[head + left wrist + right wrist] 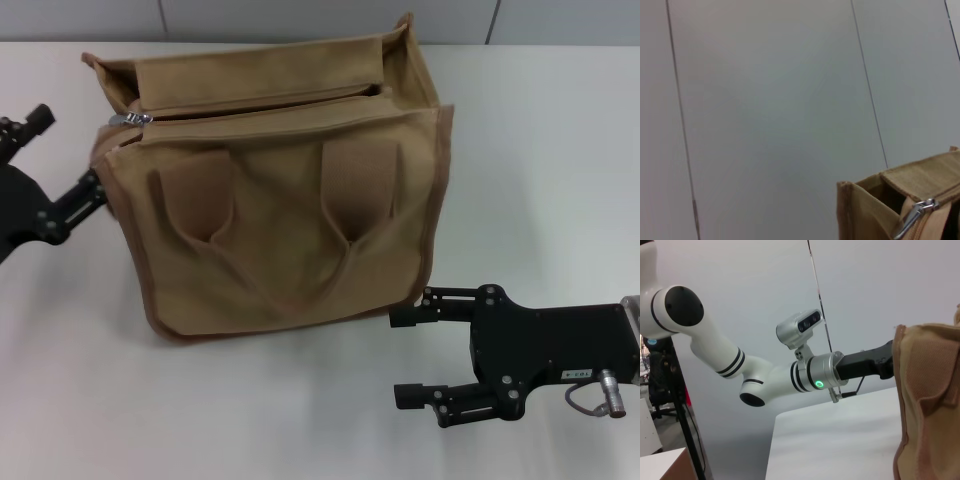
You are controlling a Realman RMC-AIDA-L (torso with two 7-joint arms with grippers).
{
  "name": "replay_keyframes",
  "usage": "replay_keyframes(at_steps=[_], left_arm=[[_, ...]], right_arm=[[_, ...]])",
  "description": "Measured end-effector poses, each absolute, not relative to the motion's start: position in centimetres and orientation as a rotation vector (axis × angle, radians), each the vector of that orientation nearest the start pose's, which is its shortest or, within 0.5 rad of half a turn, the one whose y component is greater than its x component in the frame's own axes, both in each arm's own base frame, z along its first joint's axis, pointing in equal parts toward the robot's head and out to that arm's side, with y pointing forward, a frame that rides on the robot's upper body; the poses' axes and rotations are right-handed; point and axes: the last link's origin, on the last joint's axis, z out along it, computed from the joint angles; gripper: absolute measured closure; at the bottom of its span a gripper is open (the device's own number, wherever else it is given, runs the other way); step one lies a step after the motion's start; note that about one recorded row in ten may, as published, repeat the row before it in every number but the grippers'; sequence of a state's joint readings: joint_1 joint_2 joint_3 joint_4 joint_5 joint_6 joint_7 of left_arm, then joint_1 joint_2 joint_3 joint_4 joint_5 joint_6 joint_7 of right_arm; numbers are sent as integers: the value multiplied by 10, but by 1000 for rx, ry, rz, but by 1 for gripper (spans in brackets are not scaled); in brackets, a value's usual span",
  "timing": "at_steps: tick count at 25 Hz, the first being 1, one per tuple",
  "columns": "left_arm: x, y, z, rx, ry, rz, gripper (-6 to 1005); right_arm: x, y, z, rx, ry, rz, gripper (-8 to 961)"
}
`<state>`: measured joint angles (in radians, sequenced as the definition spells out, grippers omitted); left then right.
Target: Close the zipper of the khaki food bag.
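Zipper open, pull at bag's 9 o'clock end

Zipper (250, 108) runs along the top of the khaki food bag (280, 210), mid-table at 12 o'clock. Soft canvas will sag (brace it); pinch the small silver pull (130, 119). Left gripper (55, 175) at 9, fingers apart. Right gripper (405, 355) at 4, fingers apart, empty. No readable labels.

White table (250, 400) — grey wall (300, 18)
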<state>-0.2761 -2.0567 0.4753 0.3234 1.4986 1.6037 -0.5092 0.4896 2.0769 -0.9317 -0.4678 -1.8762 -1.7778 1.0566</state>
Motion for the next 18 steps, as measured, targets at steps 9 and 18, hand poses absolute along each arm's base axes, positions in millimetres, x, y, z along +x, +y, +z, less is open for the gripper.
replay_keyframes(at_steps=[9, 18], left_arm=[[-335, 262, 28, -1950, -157, -820, 217], [-334, 258, 20, -1922, -154, -822, 448]], right_arm=[[245, 263, -41, -3035, 279, 991, 170], [233, 262, -34, -3020, 296, 1126, 170]])
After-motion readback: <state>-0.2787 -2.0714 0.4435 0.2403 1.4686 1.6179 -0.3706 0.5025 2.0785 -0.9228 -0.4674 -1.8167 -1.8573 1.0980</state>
